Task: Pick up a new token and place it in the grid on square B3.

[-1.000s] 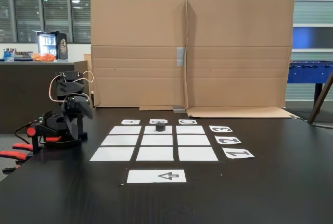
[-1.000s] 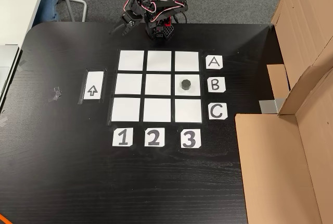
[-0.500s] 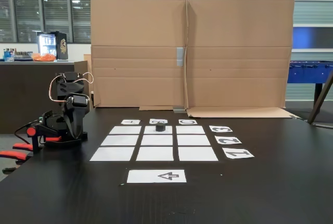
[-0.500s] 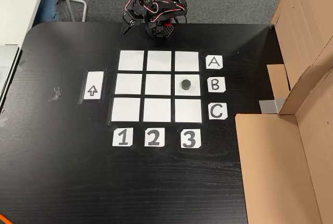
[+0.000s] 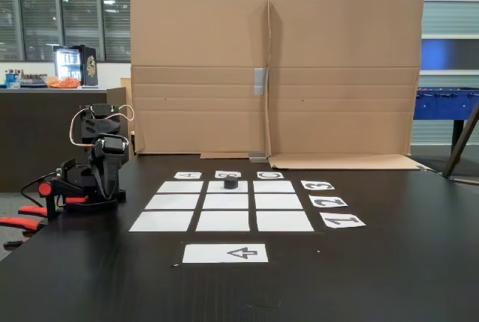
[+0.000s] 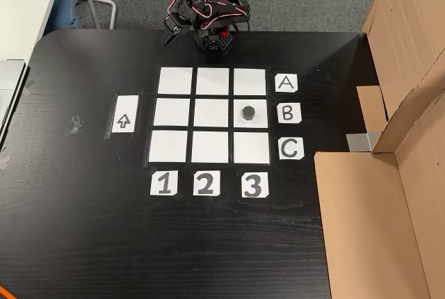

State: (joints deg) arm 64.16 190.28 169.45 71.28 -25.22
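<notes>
A black token (image 6: 248,112) sits on square B3 (image 6: 259,124) of the grid (image 6: 211,113), in the end cell of the row beside label B. In the low fixed view the token (image 5: 230,183) stands in the grid's (image 5: 226,201) far row on square B3 (image 5: 215,186). The arm is folded back at the table edge, well clear of the grid. Its gripper (image 6: 169,35) hangs at the arm's end and holds nothing. From the low fixed view the gripper (image 5: 111,144) is small and dark, and how its jaws stand is unclear.
A white sheet with a black arrow (image 6: 124,121) lies left of the grid. Letter and number labels (image 6: 286,112) edge it. Cardboard walls (image 6: 389,208) stand at the right. A tape scrap (image 6: 73,125) lies on the dark table. Red clamps (image 5: 22,217) hold the arm's base.
The gripper has barely moved over the last second. The token has stayed on its cell.
</notes>
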